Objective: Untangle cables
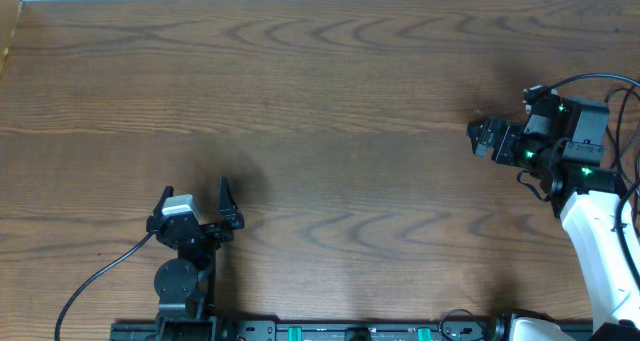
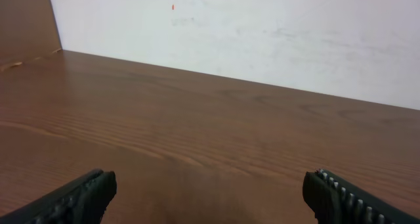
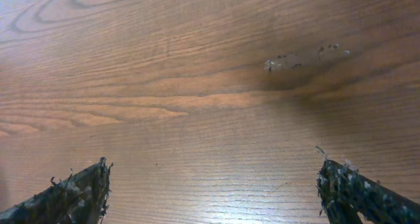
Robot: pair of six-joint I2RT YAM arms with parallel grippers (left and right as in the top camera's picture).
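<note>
No thin task cables show in any view; they are out of view. My left gripper (image 1: 195,195) sits near the front left of the wooden table (image 1: 330,101), open and empty; in the left wrist view (image 2: 210,191) its fingers are spread wide over bare wood. My right gripper (image 1: 481,138) is at the right side of the table, pointing left, open and empty; in the right wrist view (image 3: 213,188) its frayed finger pads are wide apart above bare wood.
A thick black arm wire (image 1: 95,276) runs from the left gripper's wrist to the front left edge. More arm wires (image 1: 600,78) loop at the right edge. A pale scuff mark (image 3: 305,56) lies ahead of the right gripper. A white wall (image 2: 262,33) borders the table's far edge.
</note>
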